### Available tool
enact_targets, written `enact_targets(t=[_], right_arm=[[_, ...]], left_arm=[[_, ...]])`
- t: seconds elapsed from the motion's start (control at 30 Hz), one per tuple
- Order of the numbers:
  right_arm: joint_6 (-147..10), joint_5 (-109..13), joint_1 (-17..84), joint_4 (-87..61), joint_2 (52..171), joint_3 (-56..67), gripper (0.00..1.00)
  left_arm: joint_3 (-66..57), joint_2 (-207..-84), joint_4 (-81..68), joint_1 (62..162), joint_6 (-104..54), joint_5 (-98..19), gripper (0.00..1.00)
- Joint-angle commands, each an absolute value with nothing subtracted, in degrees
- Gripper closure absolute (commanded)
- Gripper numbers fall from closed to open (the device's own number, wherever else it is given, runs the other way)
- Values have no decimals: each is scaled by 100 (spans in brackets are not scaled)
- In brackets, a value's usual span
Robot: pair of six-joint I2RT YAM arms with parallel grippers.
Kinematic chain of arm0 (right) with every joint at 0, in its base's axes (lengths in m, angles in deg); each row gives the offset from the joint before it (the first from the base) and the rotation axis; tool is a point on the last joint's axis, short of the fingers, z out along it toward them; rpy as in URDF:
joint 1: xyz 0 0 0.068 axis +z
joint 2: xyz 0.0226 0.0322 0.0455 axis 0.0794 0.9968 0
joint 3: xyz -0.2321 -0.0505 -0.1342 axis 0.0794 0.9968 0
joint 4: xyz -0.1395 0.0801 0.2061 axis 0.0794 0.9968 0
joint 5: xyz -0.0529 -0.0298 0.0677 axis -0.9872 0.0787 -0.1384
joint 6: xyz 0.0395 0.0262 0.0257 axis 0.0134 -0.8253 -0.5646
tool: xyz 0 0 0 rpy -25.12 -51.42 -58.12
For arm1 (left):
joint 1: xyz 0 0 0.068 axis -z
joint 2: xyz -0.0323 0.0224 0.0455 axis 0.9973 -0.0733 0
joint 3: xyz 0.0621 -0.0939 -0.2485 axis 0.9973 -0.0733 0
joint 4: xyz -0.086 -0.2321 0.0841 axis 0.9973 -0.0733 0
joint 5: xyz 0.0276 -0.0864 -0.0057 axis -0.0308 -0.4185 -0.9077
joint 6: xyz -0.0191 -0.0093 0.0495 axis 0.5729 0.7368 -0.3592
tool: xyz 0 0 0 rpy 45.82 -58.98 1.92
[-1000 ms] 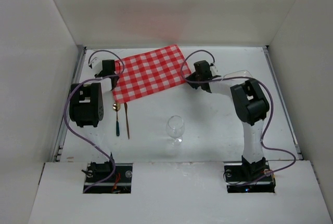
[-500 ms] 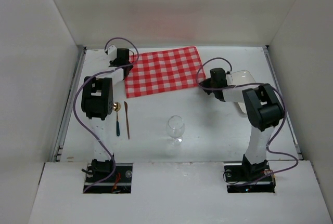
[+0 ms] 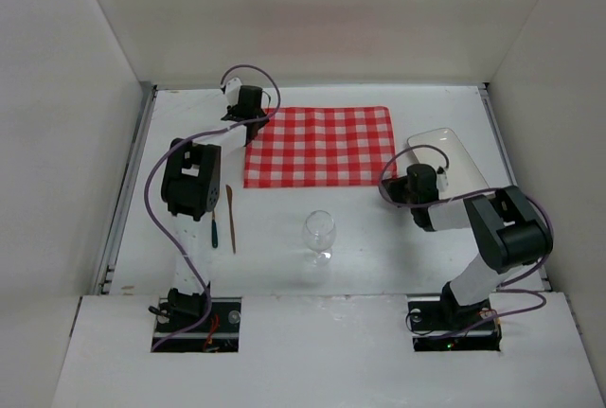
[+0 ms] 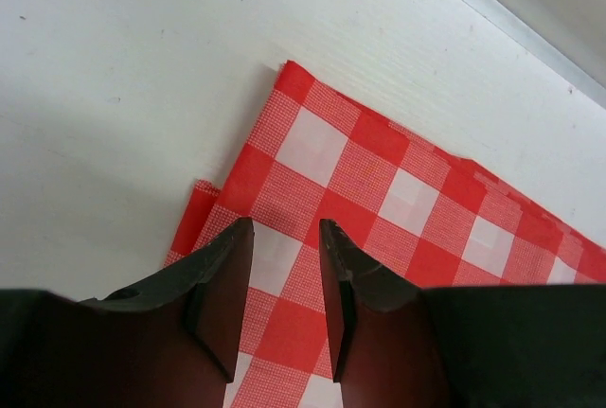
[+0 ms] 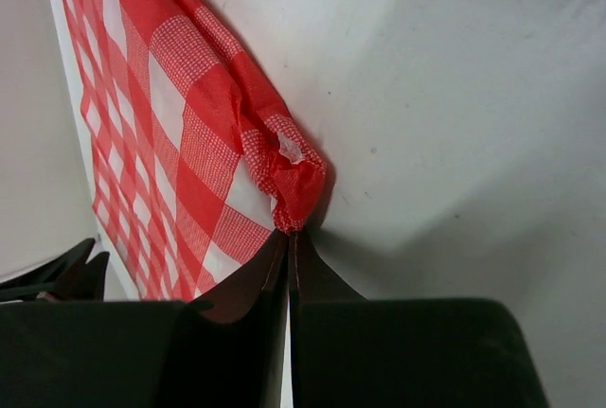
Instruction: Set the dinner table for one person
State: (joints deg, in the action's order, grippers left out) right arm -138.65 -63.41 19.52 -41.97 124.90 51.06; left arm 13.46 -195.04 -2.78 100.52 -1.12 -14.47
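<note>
A red-and-white checked cloth point(image 3: 320, 147) lies flat and square on the far middle of the white dinner table point(image 3: 379, 247). My left gripper point(image 3: 252, 132) hovers over the cloth's left edge. In the left wrist view its fingers point(image 4: 284, 228) stand apart with flat cloth point(image 4: 379, 171) showing between them, near a small folded-under corner. My right gripper point(image 3: 398, 181) is at the cloth's near right corner. In the right wrist view it point(image 5: 289, 233) is shut on that bunched corner point(image 5: 289, 176).
A white rectangular plate point(image 3: 450, 152) lies just right of the cloth, partly under my right arm. A wine glass point(image 3: 318, 232) stands upright in front of the cloth. A blue-handled spoon point(image 3: 214, 230) and a thin brown utensil point(image 3: 230, 221) lie at the near left beside my left arm.
Both arms have moved right and the cloth has moved with them. It has turned from slanted to square with the table. The white plate now shows more.
</note>
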Motion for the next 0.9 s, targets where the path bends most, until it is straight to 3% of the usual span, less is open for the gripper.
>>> enact_targets(t=[0.0, 0.2, 0.33, 0.4, 0.57, 0.73, 0.87], right_arm=[[-14074, -6465, 1972, -4743, 12354, 5392, 93], [-14144, -6438, 1998, -4778, 12477, 5349, 87], [-14284, -6473, 2007, -4822, 12565, 5322, 89], [-14329, -6482, 2007, -4944, 12644, 5331, 89], [-14425, -6465, 2016, -5305, 12863, 5357, 90], [-14364, -6403, 2024, -5507, 12934, 5454, 93], [-14338, -6368, 2024, -5534, 12934, 5489, 95]], left_arm=[[1237, -19385, -210, 10113, -162, -1419, 68], [772, -18744, 36, 10139, -198, -1419, 68], [-359, -17647, 343, 10183, -136, -1393, 68], [-1106, -17049, 397, 10367, -49, -1358, 72], [-2645, -15897, 309, 10938, 417, -1024, 95], [-3315, -15342, 177, 11299, 768, -874, 99], [-3386, -15578, 150, 11545, 848, -962, 99]])
